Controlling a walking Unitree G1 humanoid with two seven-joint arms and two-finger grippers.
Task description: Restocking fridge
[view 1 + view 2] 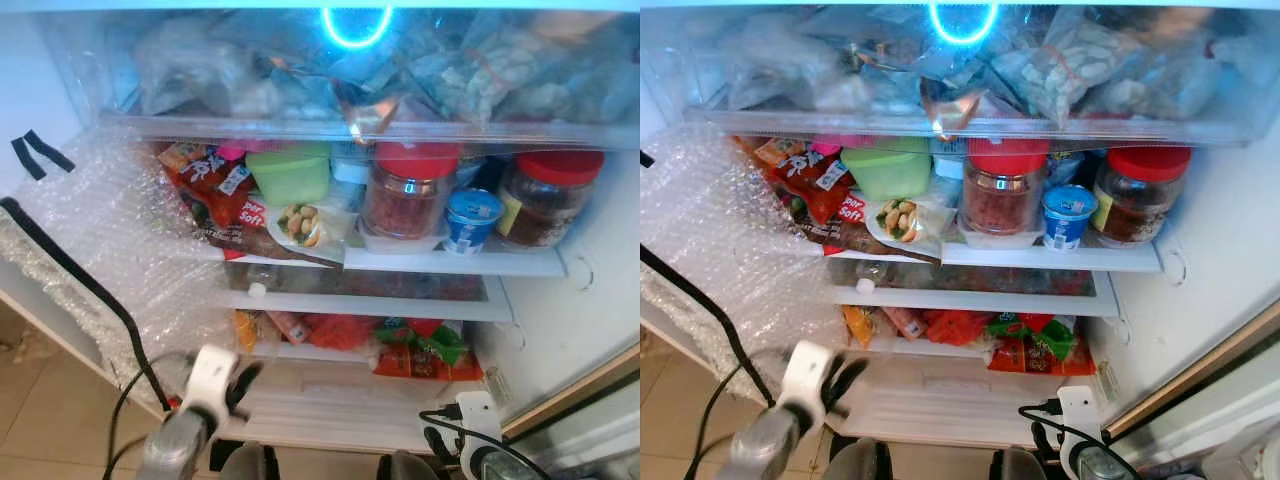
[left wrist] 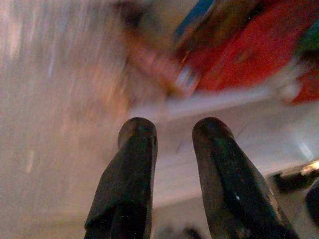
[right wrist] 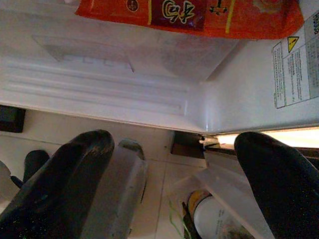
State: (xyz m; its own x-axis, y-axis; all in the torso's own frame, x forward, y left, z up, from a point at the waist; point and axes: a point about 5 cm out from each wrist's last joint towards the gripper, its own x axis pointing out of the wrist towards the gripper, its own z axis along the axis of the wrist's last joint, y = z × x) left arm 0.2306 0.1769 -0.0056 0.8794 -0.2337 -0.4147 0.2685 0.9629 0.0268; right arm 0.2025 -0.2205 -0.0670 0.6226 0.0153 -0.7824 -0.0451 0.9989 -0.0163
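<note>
From the head, the left gripper (image 1: 243, 383) hangs low before the open white fridge (image 1: 560, 330), red-lidded glass jar (image 1: 410, 190) shelved well above it. Left wrist: fingers (image 2: 132, 169) parted, empty. Right wrist: right gripper (image 3: 169, 189) splayed, empty, orange snack packet (image 3: 199, 15) beyond.

- The left gripper (image 1: 243, 378) is low at the fridge's front, just before the bottom snack bags (image 1: 420, 350).
- Above its fingers (image 2: 130, 164), a shelf (image 1: 450, 262) holds two jars (image 1: 408, 190) with a small cup (image 1: 470, 220) between them.
- A green box (image 1: 290, 175) sits left of the jars.
- The right gripper (image 3: 169, 169) hangs low, right of the left one.
</note>
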